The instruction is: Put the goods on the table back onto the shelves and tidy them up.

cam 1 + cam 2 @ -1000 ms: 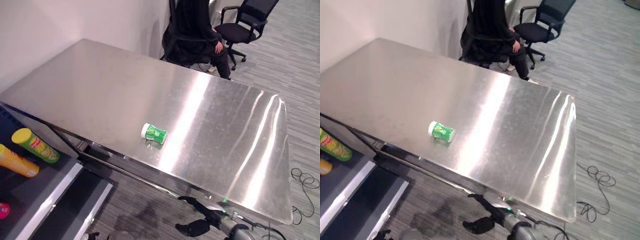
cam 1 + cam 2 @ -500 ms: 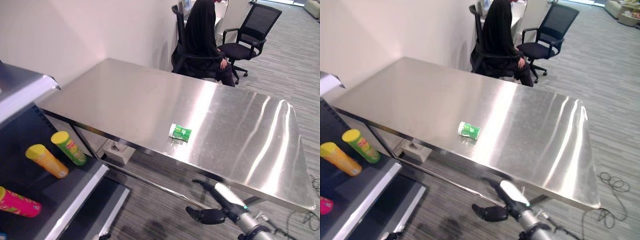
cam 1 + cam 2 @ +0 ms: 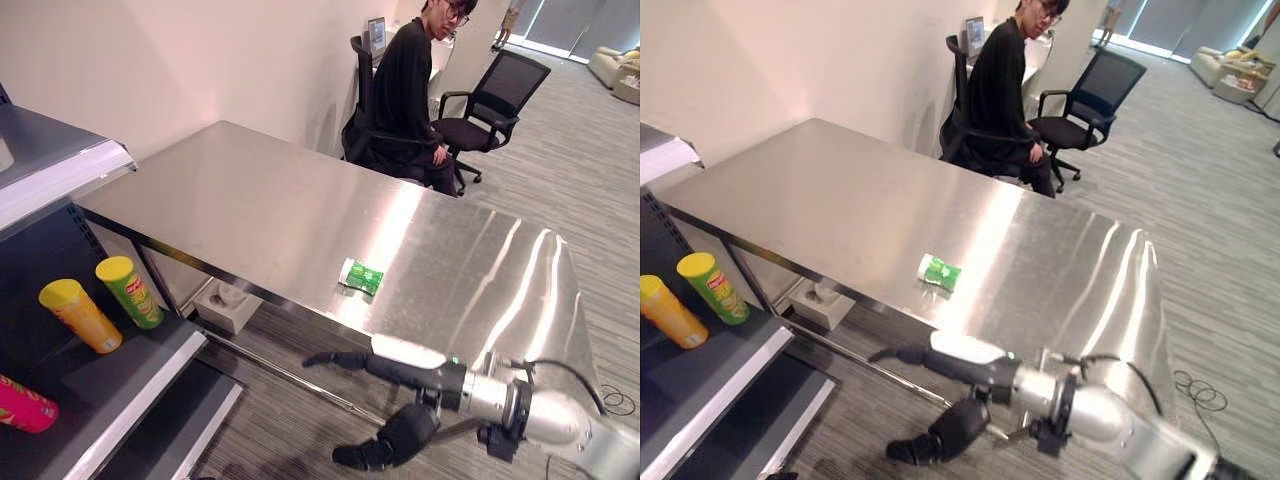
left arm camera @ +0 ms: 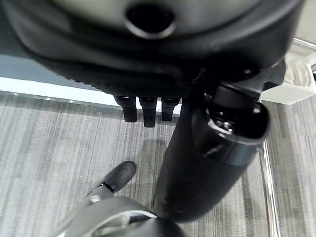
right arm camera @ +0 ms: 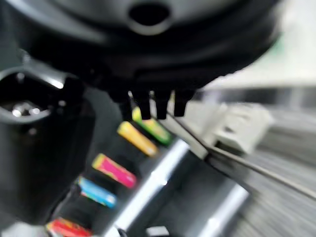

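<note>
A small green container with a white lid (image 3: 360,276) lies on its side on the steel table (image 3: 240,200), close to the front edge. My right hand (image 3: 400,372) hangs below that front edge, open, with fingers (image 3: 325,358) stretched toward the shelves and the thumb hanging down. It holds nothing and is apart from the container. My left hand (image 4: 143,106) hangs over the carpet, fingers straight and empty. A yellow can (image 3: 80,315), a green can (image 3: 128,292) and a pink can (image 3: 25,405) stand on the dark shelf (image 3: 140,372) at the left.
A person (image 3: 405,75) sits on an office chair behind the table's far edge, with a second chair (image 3: 495,95) beside. An upper shelf board (image 3: 60,170) juts out at the far left. A white box (image 3: 228,303) sits on the floor under the table.
The camera has lifted, so the whole scene has shifted. My right arm has come up and forward, with the hand stretched out under the table's front edge. The green container lies where it was.
</note>
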{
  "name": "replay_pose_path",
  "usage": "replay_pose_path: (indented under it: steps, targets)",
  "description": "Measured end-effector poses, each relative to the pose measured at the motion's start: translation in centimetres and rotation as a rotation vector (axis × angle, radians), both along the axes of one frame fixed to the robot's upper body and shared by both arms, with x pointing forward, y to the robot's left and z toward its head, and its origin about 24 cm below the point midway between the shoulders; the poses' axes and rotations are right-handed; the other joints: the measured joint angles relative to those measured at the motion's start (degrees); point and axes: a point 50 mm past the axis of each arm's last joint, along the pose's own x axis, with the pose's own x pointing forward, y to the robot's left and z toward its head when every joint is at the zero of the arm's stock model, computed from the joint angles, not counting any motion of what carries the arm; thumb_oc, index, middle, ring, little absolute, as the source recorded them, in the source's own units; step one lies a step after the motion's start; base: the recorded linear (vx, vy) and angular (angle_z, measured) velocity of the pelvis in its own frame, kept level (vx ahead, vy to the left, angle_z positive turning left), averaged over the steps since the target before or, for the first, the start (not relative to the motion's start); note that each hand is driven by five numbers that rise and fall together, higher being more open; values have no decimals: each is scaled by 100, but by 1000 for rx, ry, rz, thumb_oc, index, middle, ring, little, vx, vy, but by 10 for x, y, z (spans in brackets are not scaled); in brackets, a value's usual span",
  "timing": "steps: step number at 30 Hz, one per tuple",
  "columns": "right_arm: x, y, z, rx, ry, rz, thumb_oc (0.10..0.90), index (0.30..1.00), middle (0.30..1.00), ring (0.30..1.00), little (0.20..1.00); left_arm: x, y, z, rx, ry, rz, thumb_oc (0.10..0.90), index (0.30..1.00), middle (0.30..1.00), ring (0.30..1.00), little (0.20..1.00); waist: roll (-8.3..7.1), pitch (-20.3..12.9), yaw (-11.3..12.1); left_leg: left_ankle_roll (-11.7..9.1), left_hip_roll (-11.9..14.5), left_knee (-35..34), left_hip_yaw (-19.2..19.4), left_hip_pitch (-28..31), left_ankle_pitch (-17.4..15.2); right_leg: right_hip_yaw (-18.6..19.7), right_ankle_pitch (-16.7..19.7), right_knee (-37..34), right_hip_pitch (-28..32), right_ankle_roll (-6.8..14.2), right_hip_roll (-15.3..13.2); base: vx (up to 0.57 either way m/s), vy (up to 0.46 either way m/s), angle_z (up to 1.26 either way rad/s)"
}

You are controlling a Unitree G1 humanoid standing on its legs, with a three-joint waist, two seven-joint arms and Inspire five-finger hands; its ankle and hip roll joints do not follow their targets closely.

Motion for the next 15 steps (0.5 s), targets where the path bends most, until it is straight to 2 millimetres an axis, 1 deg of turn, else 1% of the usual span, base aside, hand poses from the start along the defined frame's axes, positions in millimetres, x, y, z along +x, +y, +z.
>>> replay_pose_path:
  steps: [2, 5, 6, 7, 9, 11, 13, 15]
  targets:
    - [5, 1, 8, 13, -32, 3, 800, 900, 900, 900, 900, 0, -1, 0, -9, -2, 6, 800, 900, 900, 900, 900, 54, 37, 55, 5, -8, 0, -13, 6, -3, -7, -1, -1, 23, 1, -6, 25, 22, 5]
    - [12, -4, 20, 6, -132, -42, 800, 900, 900, 900, 900, 0, -7, -2, -33, -11, 49, 800, 900, 900, 900, 900, 198, 139, 86, 13, -32, 0, -9, 3, -10, -4, -1, -10, 19, 1, -27, 0, 0, 0]
    - [26, -21, 42, 18, -300, -171, 800, 900, 900, 900, 900, 0, -11, -3, -45, -18, 69, 800, 900, 900, 900, 900, 288, 203, 75, 14, -40, 0, -6, 3, -10, -4, -1, -33, 28, 1, -21, 35, 1, -1]
    - [30, -27, 48, 29, -333, -216, 800, 900, 900, 900, 900, 0, -10, -3, -44, -18, 72, 800, 900, 900, 900, 900, 268, 216, 79, 14, -34, 0, -6, 19, -10, -8, -1, -73, 62, 1, -4, 35, -5, 0]
    - [32, -34, 50, -38, -422, -257, 800, 900, 900, 900, 900, 0, -8, -2, -39, -21, 72, 800, 900, 900, 900, 900, 226, 242, 84, 13, -26, 0, -10, 68, -10, -25, -1, -122, 141, 1, 10, 37, -19, 4]
    - [42, -50, 50, -155, -479, -328, 800, 900, 900, 900, 900, 3, -8, -2, -38, -28, 69, 800, 900, 900, 900, 900, 176, 260, 93, 14, -31, 0, -76, 63, -10, -103, -1, -206, 221, 2, 23, 23, -24, 14]
    - [44, -55, 48, -216, -479, -337, 800, 900, 900, 900, 900, 3, -8, -1, -39, -31, 68, 800, 900, 900, 900, 900, 173, 260, 124, 13, -20, 0, -119, 49, -10, -152, -1, -206, 231, 2, 34, 16, -17, 11]
    - [47, -53, 42, -247, -455, -320, 800, 900, 900, 900, 900, 4, -8, -1, -40, -31, 67, 800, 900, 900, 900, 900, 170, 259, 156, 13, -13, 0, -139, 50, -9, -165, -1, -206, 245, 2, 44, 14, -11, 5]
